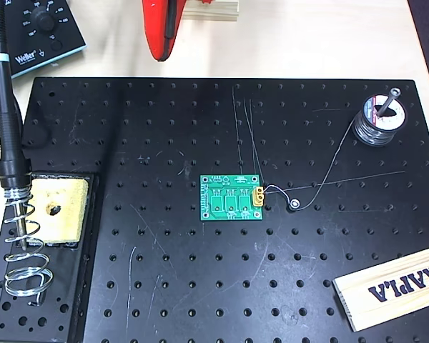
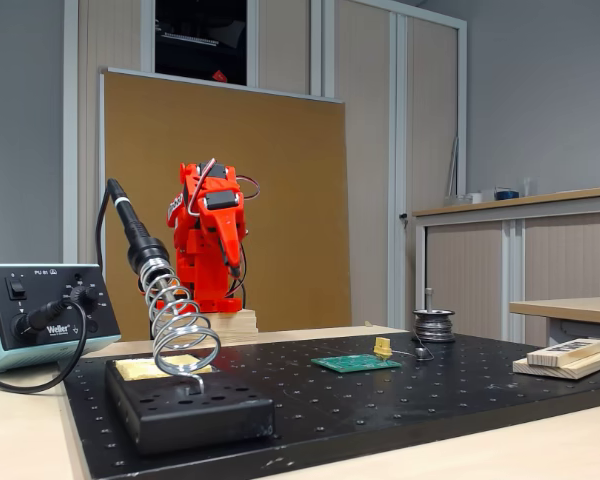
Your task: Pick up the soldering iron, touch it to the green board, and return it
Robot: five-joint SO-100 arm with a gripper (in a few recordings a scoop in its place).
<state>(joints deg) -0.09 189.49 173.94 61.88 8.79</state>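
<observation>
Gripper (image 2: 226,262) hangs folded down on the red arm at the back, jaws together, holding nothing. The soldering iron (image 1: 5,114) sits in its spring holder (image 1: 25,250) beside the yellow sponge (image 1: 53,211). The green board (image 1: 232,198) lies mid-breadboard, a wire running towards the solder spool (image 1: 377,121). The fixed view shows the Weller station (image 2: 40,315) front-on; a wooden block (image 1: 393,286) sits at the corner.

An electronics lab: a soldering station (image 2: 40,312), perforated black breadboard (image 1: 200,286) and solder spool (image 1: 377,120).
</observation>
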